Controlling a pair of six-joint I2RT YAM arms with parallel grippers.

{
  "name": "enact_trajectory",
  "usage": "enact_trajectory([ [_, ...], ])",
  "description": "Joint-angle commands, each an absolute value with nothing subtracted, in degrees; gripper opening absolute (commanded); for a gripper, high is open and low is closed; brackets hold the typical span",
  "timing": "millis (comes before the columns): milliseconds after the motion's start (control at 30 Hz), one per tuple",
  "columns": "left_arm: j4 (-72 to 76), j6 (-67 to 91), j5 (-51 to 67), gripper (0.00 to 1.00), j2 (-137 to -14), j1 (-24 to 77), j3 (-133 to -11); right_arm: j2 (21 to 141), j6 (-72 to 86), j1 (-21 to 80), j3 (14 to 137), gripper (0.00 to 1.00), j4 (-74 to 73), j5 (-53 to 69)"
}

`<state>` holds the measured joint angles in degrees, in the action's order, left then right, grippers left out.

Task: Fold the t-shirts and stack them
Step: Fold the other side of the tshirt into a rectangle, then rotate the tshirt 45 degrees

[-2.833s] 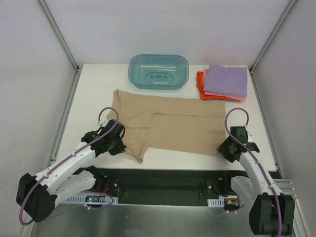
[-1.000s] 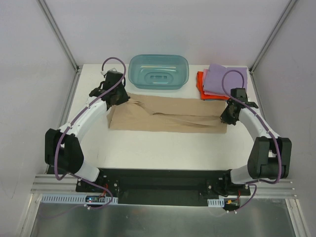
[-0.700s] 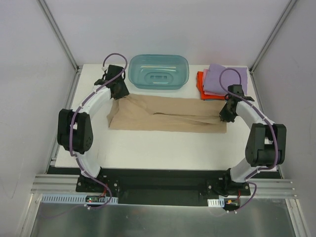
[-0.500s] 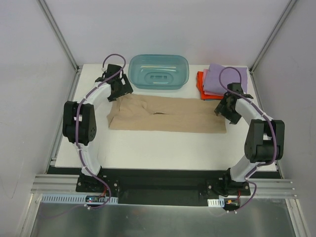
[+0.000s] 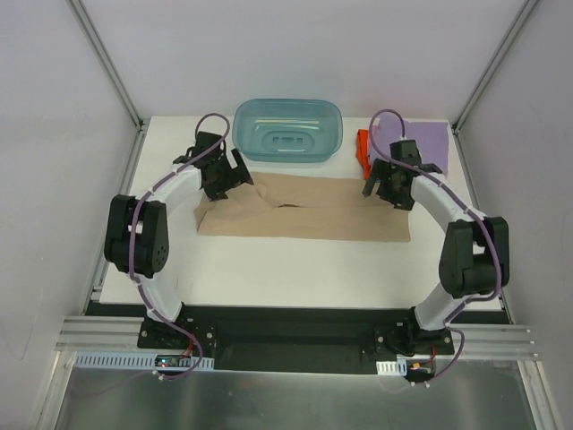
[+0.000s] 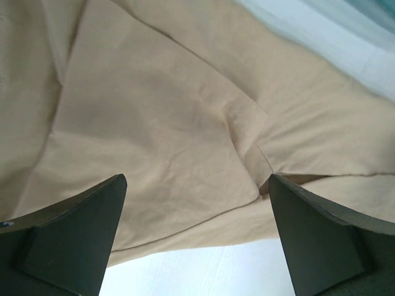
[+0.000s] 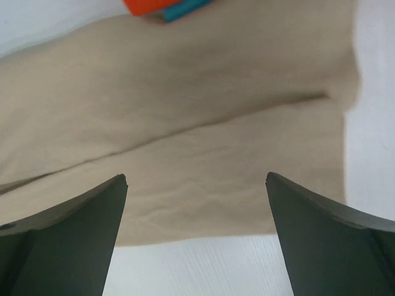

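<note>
Left gripper [image 5: 235, 174]: jaws spread wide, holding nothing, over the far-left corner of the tan t-shirt [image 5: 304, 213]. That corner is hidden under it from above. The shirt lies folded in a long band across the table [image 5: 295, 264], just near of the teal tub [image 5: 287, 130]. Right gripper [image 5: 387, 184]: also released, above the shirt's far-right end. The right arm [image 5: 448, 202] covers part of the stacked shirts [image 5: 428, 141]. Lilac top and orange-red edge [image 5: 362, 152] show; other layers are hard to tell.

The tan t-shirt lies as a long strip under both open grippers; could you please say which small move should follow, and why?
Probably lower the left gripper onto the left end of the tan t-shirt and pinch it for a crosswise fold: it is one long strip, and both grippers hold nothing.
</note>
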<state>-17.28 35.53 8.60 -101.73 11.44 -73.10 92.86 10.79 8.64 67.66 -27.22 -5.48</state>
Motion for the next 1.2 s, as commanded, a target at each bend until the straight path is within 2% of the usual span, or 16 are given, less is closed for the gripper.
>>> enact_trajectory([
  [0,-14.06,38.76,13.18,0.99,-104.22,11.87,-71.46,101.50,10.19,12.12,74.70,0.99,-25.66,1.47],
  [167,-14.06,38.32,12.57,0.99,-107.14,11.08,-69.44,107.39,13.27,14.94,74.89,1.00,-26.54,4.56],
  [300,-14.15,37.71,10.46,0.99,-107.23,9.76,-67.42,107.14,13.80,17.92,67.26,0.99,-24.00,8.96],
  [467,-14.15,37.18,11.16,0.99,-107.93,5.72,-66.62,101.19,17.22,22.84,55.56,0.97,-19.79,15.96],
  [567,-14.15,37.18,11.07,0.99,-108.36,1.77,-67.06,96.95,19.60,29.68,50.55,0.97,-17.84,21.07],
  [600,-14.15,36.83,11.60,0.99,-108.80,0.97,-67.67,96.16,19.51,34.75,50.19,0.97,-18.28,22.22],
  [800,-16.78,34.37,12.57,0.99,-118.46,-2.63,-81.36,95.27,14.69,51.57,56.32,0.97,-22.57,28.04],
  [1033,-23.20,32.17,18.35,0.99,-133.23,-4.57,-106.13,87.74,8.26,51.68,60.47,0.97,-23.47,23.12],
  [1167,-23.38,31.90,21.88,0.99,-135.35,-4.48,-111.79,81.75,9.05,49.49,57.58,0.97,-21.63,18.91],
])
